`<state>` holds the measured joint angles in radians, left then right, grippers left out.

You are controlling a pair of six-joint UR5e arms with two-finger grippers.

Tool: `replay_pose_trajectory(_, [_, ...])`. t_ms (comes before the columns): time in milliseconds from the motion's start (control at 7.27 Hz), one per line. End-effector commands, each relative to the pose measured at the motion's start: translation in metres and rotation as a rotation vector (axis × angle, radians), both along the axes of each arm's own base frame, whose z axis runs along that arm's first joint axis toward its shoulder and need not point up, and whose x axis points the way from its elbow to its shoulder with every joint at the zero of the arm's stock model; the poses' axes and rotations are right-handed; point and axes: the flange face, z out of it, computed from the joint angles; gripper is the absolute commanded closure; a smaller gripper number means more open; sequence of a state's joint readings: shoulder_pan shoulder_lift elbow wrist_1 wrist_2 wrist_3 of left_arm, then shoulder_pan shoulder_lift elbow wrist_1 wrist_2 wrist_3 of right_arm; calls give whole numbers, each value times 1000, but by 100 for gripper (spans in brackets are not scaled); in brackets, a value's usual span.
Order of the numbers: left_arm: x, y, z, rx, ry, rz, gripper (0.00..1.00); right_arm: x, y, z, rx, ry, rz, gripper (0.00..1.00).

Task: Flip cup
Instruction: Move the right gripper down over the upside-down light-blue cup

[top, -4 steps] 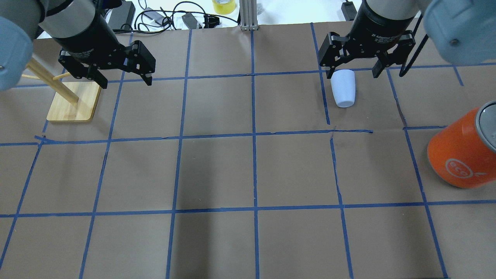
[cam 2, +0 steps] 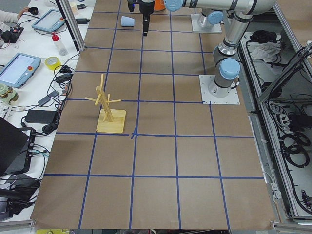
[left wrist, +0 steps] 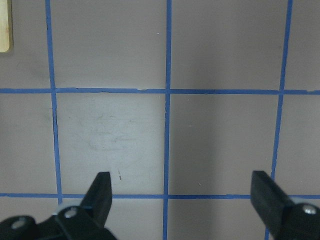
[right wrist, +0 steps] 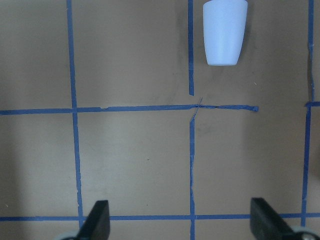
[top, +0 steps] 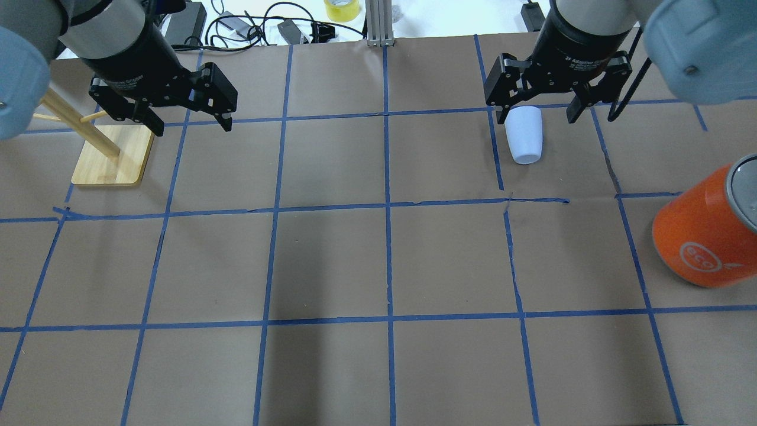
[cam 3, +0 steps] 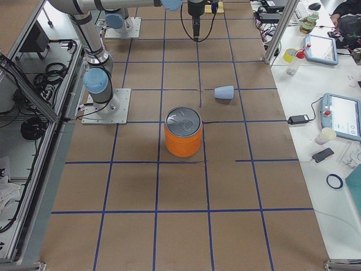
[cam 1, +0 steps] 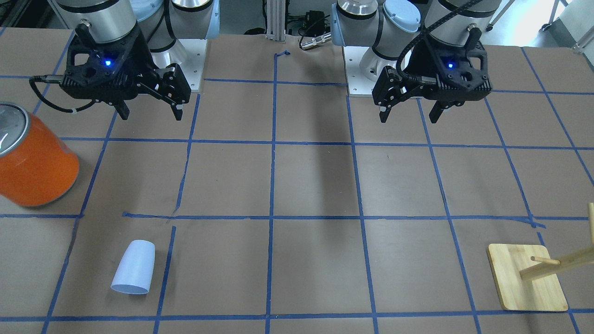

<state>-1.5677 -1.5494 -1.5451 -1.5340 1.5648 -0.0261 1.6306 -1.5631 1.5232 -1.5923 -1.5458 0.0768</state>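
Note:
The pale blue cup (top: 524, 135) lies on its side on the brown paper, wide end pointing away from the robot. It also shows in the front view (cam 1: 133, 267), the side views (cam 2: 127, 21) (cam 3: 224, 92), and at the top of the right wrist view (right wrist: 224, 32). My right gripper (top: 538, 113) is open and empty. It hangs high above the table, on the robot's side of the cup (cam 1: 151, 113), and touches nothing (right wrist: 180, 220). My left gripper (top: 192, 125) is open and empty above bare paper (cam 1: 408, 118) (left wrist: 182, 187).
A large orange can (top: 704, 231) with a silver top stands on the right part of the table. A wooden peg stand (top: 112, 154) on a square base sits under my left arm's side (cam 1: 526, 278). Cables (top: 248, 26) lie beyond the far edge.
My right gripper has stayed above the cup's area. The cup, the can and my left arm have not moved.

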Motion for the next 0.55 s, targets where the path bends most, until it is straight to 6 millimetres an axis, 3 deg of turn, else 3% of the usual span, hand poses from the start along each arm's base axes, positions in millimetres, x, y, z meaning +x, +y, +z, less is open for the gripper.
replay_pose_trajectory(0, [-1, 1, 0, 0, 0, -2, 0, 0, 0, 0, 1, 1, 2, 0])
replay_pose_trajectory(275, [0, 1, 0, 0, 0, 0, 0, -1, -2, -1, 1, 1, 11, 0])
replay_pose_trajectory(413, [0, 0, -1, 3, 0, 0, 0, -12, -9, -3, 1, 15, -8, 0])
